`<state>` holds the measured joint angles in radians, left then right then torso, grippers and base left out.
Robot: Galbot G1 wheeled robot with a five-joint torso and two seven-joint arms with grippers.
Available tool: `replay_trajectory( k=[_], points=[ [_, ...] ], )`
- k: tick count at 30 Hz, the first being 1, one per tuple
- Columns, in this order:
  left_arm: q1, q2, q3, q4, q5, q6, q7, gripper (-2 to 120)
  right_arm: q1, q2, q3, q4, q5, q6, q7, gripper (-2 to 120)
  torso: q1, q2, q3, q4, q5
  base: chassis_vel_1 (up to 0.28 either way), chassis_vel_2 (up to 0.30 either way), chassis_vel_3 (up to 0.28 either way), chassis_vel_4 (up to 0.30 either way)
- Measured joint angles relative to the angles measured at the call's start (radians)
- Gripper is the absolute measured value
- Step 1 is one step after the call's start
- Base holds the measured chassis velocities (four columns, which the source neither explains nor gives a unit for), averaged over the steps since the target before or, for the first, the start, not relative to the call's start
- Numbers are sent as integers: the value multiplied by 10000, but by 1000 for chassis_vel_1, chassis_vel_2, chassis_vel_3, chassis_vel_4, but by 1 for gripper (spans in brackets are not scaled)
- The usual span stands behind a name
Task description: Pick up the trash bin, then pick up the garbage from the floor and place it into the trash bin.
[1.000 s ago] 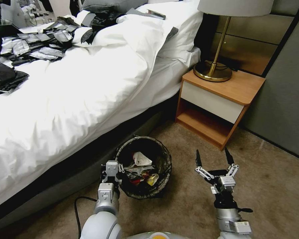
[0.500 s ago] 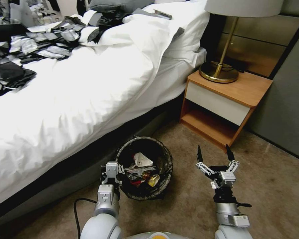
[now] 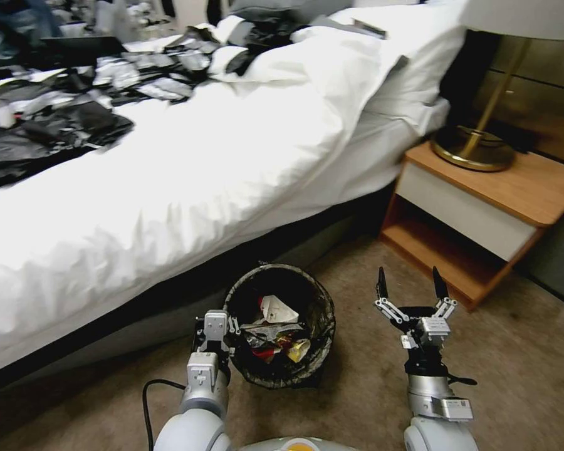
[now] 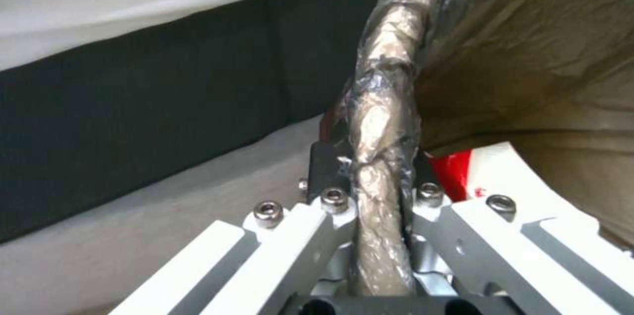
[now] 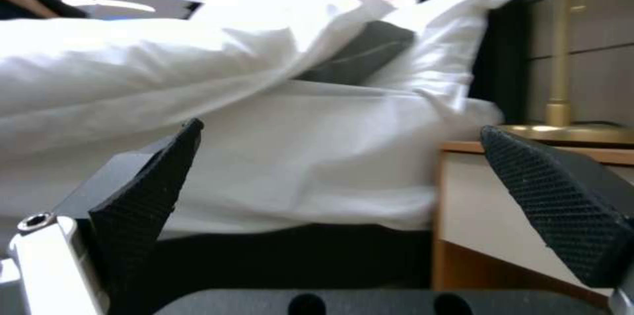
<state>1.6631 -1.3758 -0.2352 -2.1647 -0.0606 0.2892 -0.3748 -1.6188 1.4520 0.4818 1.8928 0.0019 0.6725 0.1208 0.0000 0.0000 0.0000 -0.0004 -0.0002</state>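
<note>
Open carpet [image 3: 520,376] across the lower right of the frame, free for passage. Blocked at left and centre by the bed [image 3: 169,188], its dark base just behind the trash bin [image 3: 281,335]. Hemmed at right by the nightstand [image 3: 482,213], lamp [image 3: 476,147] on top. Narrow carpet strip between bin and right gripper [image 3: 412,293].

trash bin [image 3: 281,326] before bed [image 3: 169,175] | garbage [image 3: 276,326] in bin | nightstand [image 3: 482,213] right
</note>
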Motion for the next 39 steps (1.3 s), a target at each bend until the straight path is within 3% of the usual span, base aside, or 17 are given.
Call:
replay_trajectory(
  k=[19, 39],
  points=[
    [181, 22, -74, -166, 144, 193, -119, 0, -25, -16, -21, 1, 8, 120, -193, 100, 0, -1, 0, 8, 5, 130, 120, 126, 126],
    [178, 56, -74, -188, 154, 192, -142, 0, -169, -2, -130, 6, -4, 300, -572, 100, 0, -1, 0, 2, 2, 127, 134, 123, 127]
  ],
)
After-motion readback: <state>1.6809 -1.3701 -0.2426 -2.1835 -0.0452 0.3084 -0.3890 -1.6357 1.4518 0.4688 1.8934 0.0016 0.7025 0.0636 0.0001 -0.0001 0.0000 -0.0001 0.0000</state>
